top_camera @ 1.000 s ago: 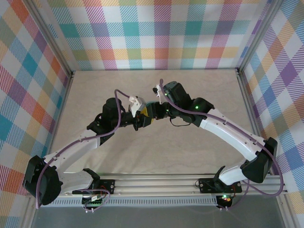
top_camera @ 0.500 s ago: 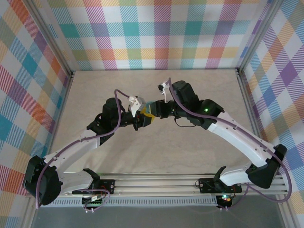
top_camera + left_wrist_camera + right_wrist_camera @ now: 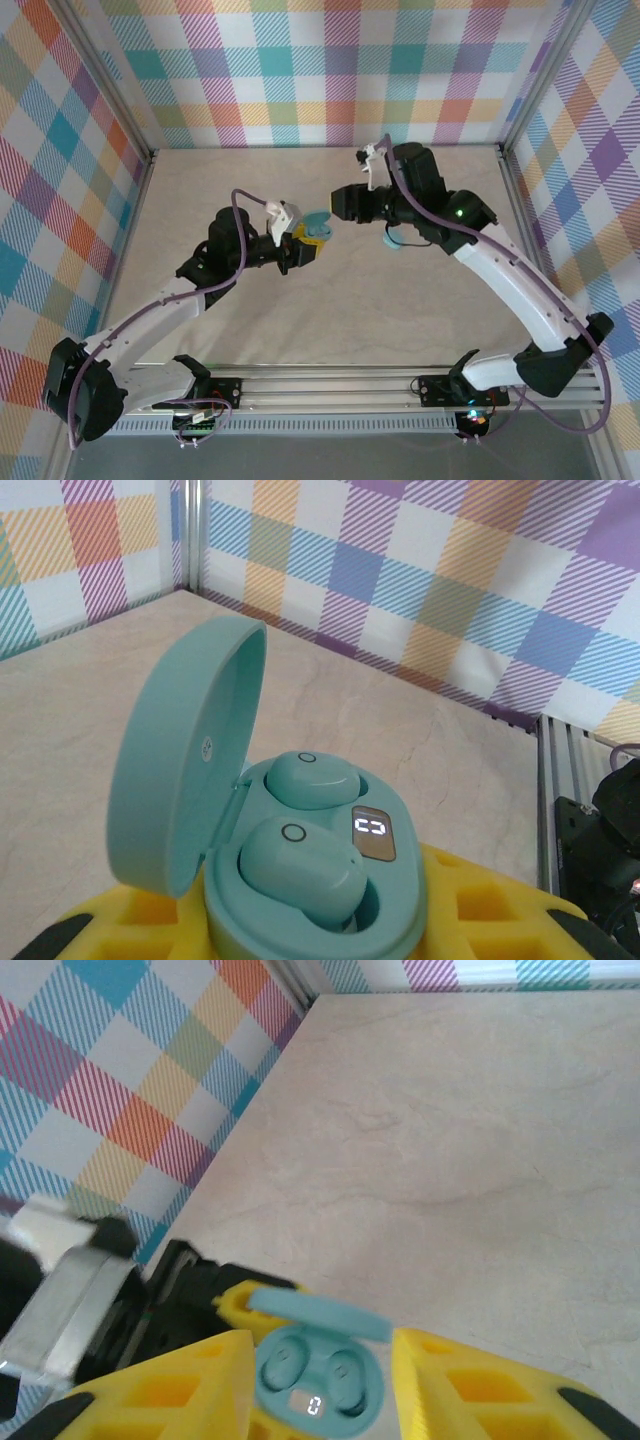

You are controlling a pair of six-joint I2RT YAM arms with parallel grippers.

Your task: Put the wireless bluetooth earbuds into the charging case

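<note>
The left gripper (image 3: 303,250) is grasping the open charging case (image 3: 180,770), earbuds (image 3: 300,865) seated; the released right gripper (image 3: 338,203) nearby is clear of them.

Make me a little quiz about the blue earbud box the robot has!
1. True or false: the lid of the case is shut.
2. How many earbuds sit in the case? A: none. B: two. C: four.
3. Fill in the gap: the ___ gripper holds the case.

Key
1. False. The lid stands open.
2. B.
3. Left. The left gripper is shut on the case.
</note>
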